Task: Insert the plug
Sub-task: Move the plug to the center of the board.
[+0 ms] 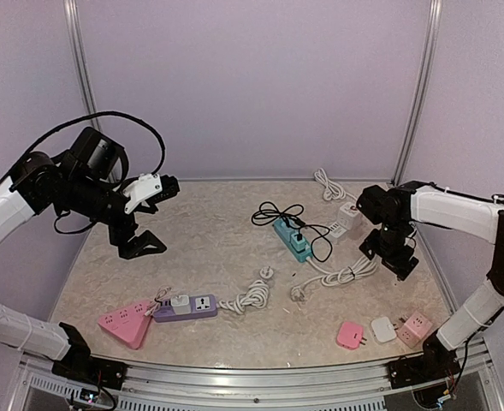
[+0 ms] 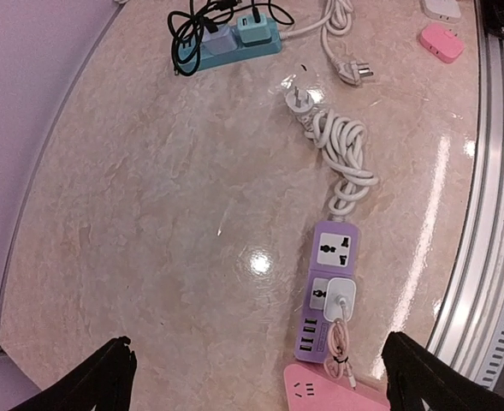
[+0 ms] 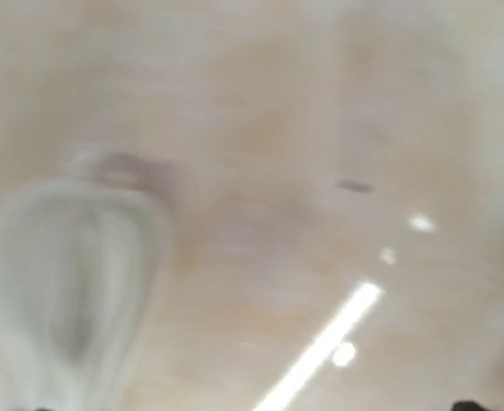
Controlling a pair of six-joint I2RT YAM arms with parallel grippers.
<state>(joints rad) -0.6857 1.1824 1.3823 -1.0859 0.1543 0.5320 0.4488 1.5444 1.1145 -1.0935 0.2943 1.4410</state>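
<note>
I am holding my left end effector (image 1: 143, 246) spread wide and empty above the table (image 1: 209, 231), and my right end effector (image 1: 389, 257) is hanging released too. The white plug (image 2: 296, 98) is lying flat on the table, ending the coiled cord (image 2: 346, 163) of the purple power strip (image 2: 330, 291). Its long axis is running diagonally, prongs pointing toward the teal power strip (image 2: 234, 53).

Top view was bright and even, shadows soft. Left wrist view sharp, glare on the table (image 2: 149, 223) mid-frame. Right wrist view fully blurred, glare streak lower centre.
</note>
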